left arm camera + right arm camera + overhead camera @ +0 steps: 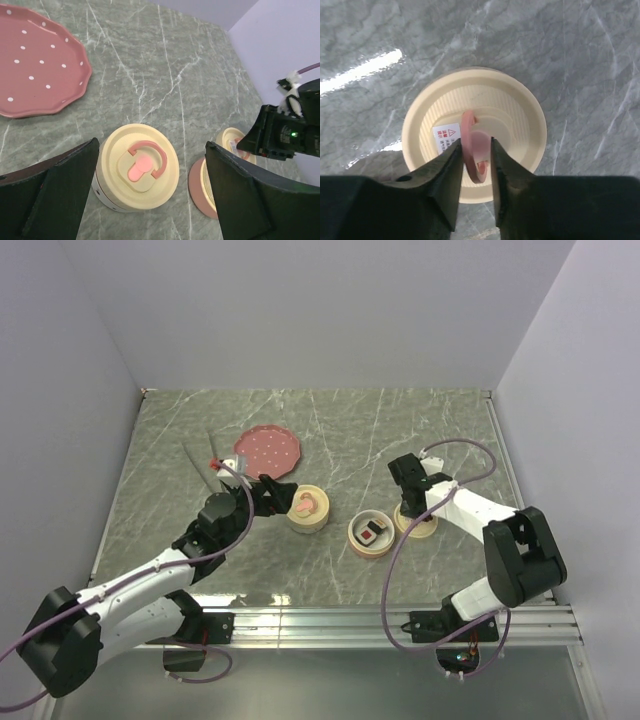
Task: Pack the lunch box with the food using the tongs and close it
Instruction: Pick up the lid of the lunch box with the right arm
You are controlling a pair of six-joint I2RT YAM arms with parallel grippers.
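The open lunch box (354, 541) stands mid-table with a red-topped piece of food (370, 535) inside. Just right of it lies its cream lid (480, 95), with the pink handle (467, 131) standing up. My right gripper (474, 147) is over the lid with its fingers closed on that handle. My left gripper (151, 145) is open, its fingers held well above the table near a closed cream container (120, 145) without touching it. The thin silver tongs (200, 455) lie on the table left of the plate, with neither gripper on them.
A dark pink dotted plate (268, 450) sits at the back left and looks bare. In the left wrist view the open box's pink side (197, 185) shows past my right finger, and the right gripper (280, 135) is close behind it.
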